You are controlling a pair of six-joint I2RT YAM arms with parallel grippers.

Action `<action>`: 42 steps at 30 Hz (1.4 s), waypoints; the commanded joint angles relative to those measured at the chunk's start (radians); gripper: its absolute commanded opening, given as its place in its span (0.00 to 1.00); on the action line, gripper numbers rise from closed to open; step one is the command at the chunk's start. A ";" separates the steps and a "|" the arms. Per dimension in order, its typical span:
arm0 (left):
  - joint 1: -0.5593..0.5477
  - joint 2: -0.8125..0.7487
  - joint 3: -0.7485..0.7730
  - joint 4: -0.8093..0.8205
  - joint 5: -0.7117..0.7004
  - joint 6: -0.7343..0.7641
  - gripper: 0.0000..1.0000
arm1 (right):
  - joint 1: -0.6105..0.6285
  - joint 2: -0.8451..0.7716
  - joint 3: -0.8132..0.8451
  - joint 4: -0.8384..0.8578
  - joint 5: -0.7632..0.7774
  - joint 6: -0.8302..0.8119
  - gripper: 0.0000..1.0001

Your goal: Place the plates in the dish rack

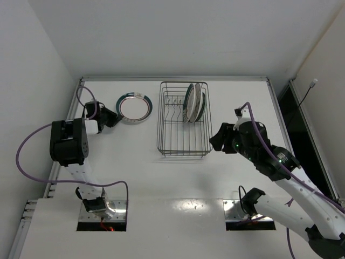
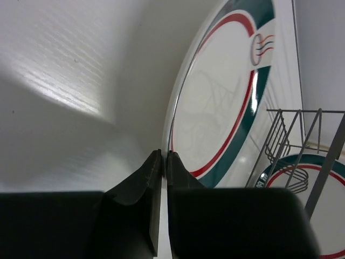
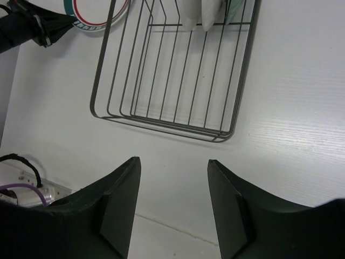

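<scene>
A white plate with teal and red rim bands lies left of the dish rack, a dark wire basket. My left gripper is shut on this plate's near-left rim; in the left wrist view the fingers pinch the edge of the plate. Other plates stand upright between the tines at the rack's far right. My right gripper is open and empty, just right of the rack's near right corner. In the right wrist view the gripper faces the rack.
The table's raised edge runs close behind my left arm. A dark gap lies beyond the table's right edge. The near half of the rack holds no plates.
</scene>
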 commanded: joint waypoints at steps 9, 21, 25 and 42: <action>0.013 -0.617 0.035 -0.233 0.065 0.106 0.00 | -0.005 -0.028 0.013 0.231 -0.146 0.000 0.70; -0.215 -1.163 -0.370 -0.180 0.226 -0.174 0.00 | -0.051 0.132 -0.178 0.842 -0.460 0.148 1.00; -0.319 -1.211 -0.448 -0.080 0.194 -0.260 0.00 | -0.092 0.239 -0.200 1.015 -0.537 0.217 1.00; -0.424 -1.171 -0.249 -0.144 0.152 -0.190 0.00 | -0.172 0.341 -0.122 0.988 -0.657 0.231 0.72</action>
